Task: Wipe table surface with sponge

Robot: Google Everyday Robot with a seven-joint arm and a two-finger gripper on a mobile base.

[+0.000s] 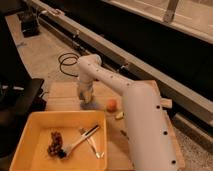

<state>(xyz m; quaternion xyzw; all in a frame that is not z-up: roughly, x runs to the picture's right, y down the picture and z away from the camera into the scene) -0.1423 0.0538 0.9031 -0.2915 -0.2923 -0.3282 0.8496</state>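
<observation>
Your white arm (135, 115) is reaching from the near right across the table surface (60, 97), and your gripper (86, 96) is pointing straight down over the far-left part of the planks. Its fingers are pressing together on the sponge (90, 103) — a small blue block showing at the tip and held clear of the wood. Just right of it, a small orange round thing (111, 105) is lying on the table, with a pale yellow bit (119, 116) a little nearer. A yellow tray (30, 125) is sitting at the near left — it is holding metal utensils (87, 137) and a dark reddish clump (55, 143). A black cable (67, 60) is coiling on the floor beyond the table.
</observation>
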